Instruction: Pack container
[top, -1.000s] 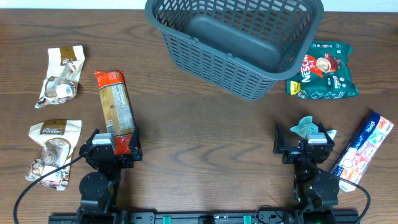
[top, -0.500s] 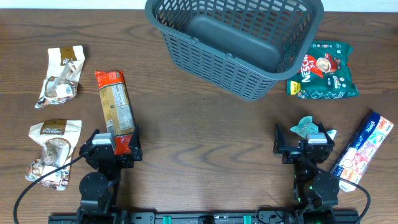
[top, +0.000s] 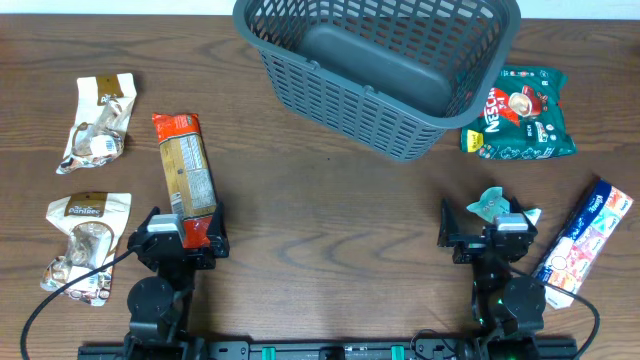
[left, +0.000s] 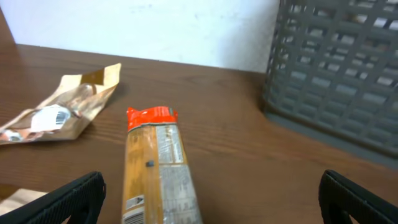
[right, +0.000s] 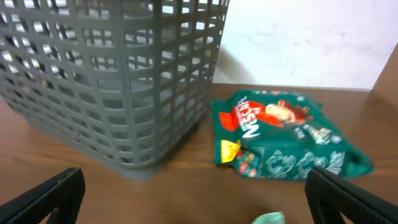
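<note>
The dark grey lattice container (top: 400, 120) stands empty at the back middle; it also shows in the left wrist view (left: 336, 68) and the right wrist view (right: 112, 81). An orange and red snack packet (top: 185, 175) lies left of centre, its near end below the open fingers of my left gripper (top: 180, 243), also seen in the left wrist view (left: 158, 168). My right gripper (top: 485, 240) is open and empty, with a small teal packet (top: 492, 203) just ahead. A green Nescafe packet (top: 520, 115) lies right of the container, also in the right wrist view (right: 280, 140).
Two beige snack packets (top: 100, 120) (top: 85, 240) lie at the far left. A blue and white packet (top: 585, 240) lies at the right edge, beside my right gripper. Bare brown table (top: 330, 230) spans the middle.
</note>
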